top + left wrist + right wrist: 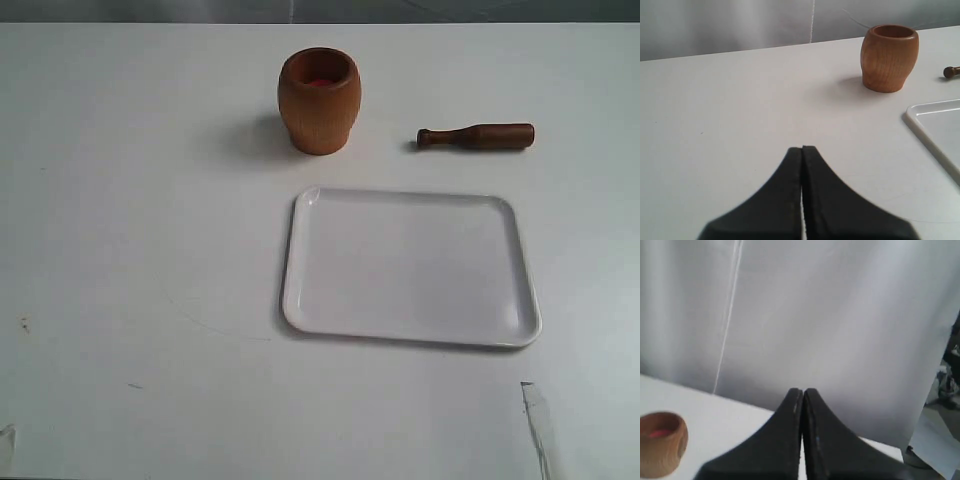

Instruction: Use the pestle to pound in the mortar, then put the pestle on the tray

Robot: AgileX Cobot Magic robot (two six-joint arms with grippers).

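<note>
The light-brown barrel-shaped mortar (319,100) stands upright at the back of the white table, reddish inside. To its right the dark reddish-brown pestle (476,137) lies flat, knob toward the mortar. The white tray (410,267) lies in front of both, with nothing on it. Neither gripper shows in the exterior view. My left gripper (802,148) is shut on nothing, well short of the mortar (889,57), with the tray's corner (935,125) and the pestle's knob (952,71) at the picture's edge. My right gripper (802,390) is shut and holds nothing; the mortar (661,442) sits far off.
A white curtain (830,320) hangs behind the table's far edge. Small dark marks (24,324) dot the tabletop at the front left. A thin pale sliver (537,425) shows at the front right edge.
</note>
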